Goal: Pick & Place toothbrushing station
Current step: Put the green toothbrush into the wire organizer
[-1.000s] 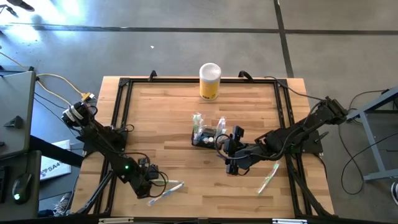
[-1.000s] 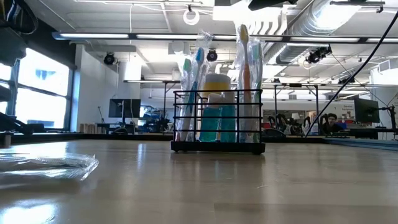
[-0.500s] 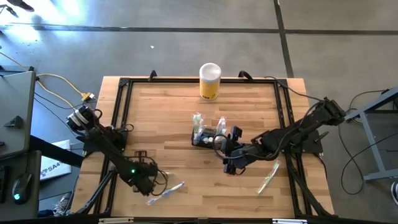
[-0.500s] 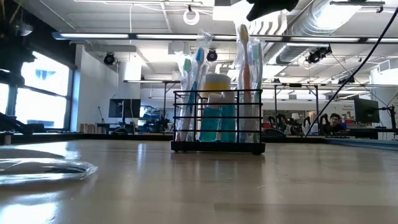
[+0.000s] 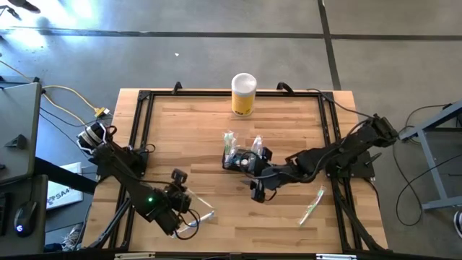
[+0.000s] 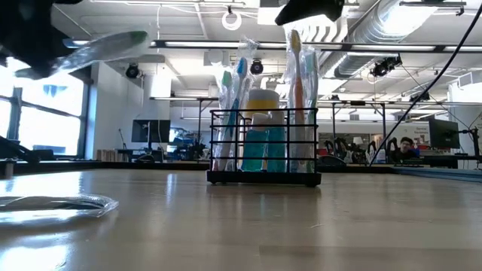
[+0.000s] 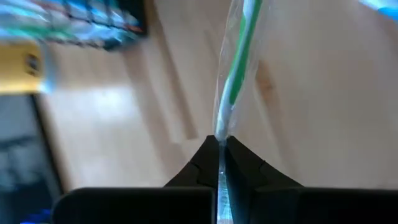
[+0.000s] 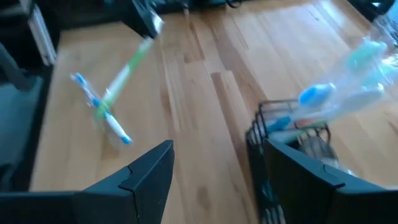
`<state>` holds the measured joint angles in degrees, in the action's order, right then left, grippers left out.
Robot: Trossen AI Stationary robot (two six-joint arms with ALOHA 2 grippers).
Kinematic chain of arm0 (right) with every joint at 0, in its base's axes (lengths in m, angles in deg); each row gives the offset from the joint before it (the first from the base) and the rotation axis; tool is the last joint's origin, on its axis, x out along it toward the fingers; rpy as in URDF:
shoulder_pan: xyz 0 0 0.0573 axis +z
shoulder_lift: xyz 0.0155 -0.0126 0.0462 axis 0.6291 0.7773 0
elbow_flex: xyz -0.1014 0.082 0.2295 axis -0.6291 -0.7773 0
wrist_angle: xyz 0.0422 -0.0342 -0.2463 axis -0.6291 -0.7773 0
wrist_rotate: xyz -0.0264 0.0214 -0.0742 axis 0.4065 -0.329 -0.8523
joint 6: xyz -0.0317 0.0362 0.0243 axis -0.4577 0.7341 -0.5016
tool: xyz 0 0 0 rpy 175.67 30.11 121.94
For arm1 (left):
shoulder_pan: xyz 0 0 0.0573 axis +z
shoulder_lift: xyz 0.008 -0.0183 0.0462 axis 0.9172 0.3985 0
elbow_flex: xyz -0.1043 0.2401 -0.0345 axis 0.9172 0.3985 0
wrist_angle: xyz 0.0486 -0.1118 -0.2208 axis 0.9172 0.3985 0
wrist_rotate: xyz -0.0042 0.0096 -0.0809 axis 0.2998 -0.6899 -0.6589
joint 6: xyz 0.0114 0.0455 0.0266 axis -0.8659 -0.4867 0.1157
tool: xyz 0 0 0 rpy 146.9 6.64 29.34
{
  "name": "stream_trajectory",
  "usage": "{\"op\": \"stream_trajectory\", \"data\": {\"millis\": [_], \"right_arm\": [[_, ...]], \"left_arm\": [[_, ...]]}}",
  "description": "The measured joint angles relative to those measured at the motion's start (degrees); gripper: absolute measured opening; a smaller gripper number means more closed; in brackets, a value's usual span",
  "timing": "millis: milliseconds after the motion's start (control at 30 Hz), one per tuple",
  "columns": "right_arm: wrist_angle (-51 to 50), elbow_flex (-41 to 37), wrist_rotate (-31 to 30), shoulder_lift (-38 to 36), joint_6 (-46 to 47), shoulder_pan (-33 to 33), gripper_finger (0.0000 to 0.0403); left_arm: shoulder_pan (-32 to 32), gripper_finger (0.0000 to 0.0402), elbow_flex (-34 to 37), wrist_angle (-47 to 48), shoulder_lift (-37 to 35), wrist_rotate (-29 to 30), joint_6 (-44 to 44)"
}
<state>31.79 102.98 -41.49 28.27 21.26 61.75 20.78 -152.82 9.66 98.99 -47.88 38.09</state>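
one small black wire-mesh rectangular caddy (image 5: 236,159), the toothbrushing station, stands upright near the middle of the wooden worktop (image 5: 188,123), already holding several wrapped toothbrushes and a teal bottle; in the low view (image 6: 263,147) i count at least three brushes standing in it, though the wrappers make an exact count hard.

the right end effector (image 5: 255,189) hovers just beside the caddy on its right side, fingers spread and holding nothing, as the right wrist view shows with the caddy (image 8: 289,127) ahead of them. the left end effector (image 5: 189,214) sits well apart at the near left of the worktop, clenched on one green-handled toothbrush in a clear wrapper (image 7: 235,81), pinched at its very tip and lifted off the surface.

to do this step well, the left arm should likely carry the brush high enough to clear the caddy's rim and the brushes already inside, tip it toward upright over an open cell, and only then let go. the grip at the wrapper end looks thin, so slow motion would guard against swinging. the right arm may need to give way.

counted otherwise: one blue-and-white wrapped toothbrush (image 8: 99,112) lying by the left arm, one wrapped green toothbrush (image 5: 312,204) lying near the right edge, and one yellow cylinder with a white lid (image 5: 244,94) at the far edge.
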Motion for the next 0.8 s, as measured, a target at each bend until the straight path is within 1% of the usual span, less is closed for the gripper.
{"op": "stream_trajectory", "data": {"millis": [67,200,333,433,600,800], "right_arm": [[2.12,0.00,1.79,0.00,0.00,-0.56,0.0240],[4.76,0.04,7.64,1.02,-0.04,-1.99,0.0240],[8.06,0.01,8.87,4.13,-2.16,-2.68,0.0240],[11.25,-0.02,10.46,6.62,-4.70,-3.17,0.0240],[17.71,0.00,16.42,9.11,-7.90,-4.92,0.0240],[18.24,0.00,15.60,9.22,-8.81,-7.22,0.0240]], "left_arm": [[0.02,0.0001,0.00,0.02,0.49,3.53,-3.56],[0.02,0.0000,0.00,-0.62,2.35,13.12,-10.15],[0.61,0.0001,-0.06,-3.62,4.65,22.76,-17.47],[1.52,0.0002,-0.07,-6.96,5.77,28.32,-23.01],[3.78,0.0002,-0.11,-13.89,6.88,35.14,-33.43],[5.24,0.0003,-0.17,-24.78,7.41,41.87,-49.79]]}}
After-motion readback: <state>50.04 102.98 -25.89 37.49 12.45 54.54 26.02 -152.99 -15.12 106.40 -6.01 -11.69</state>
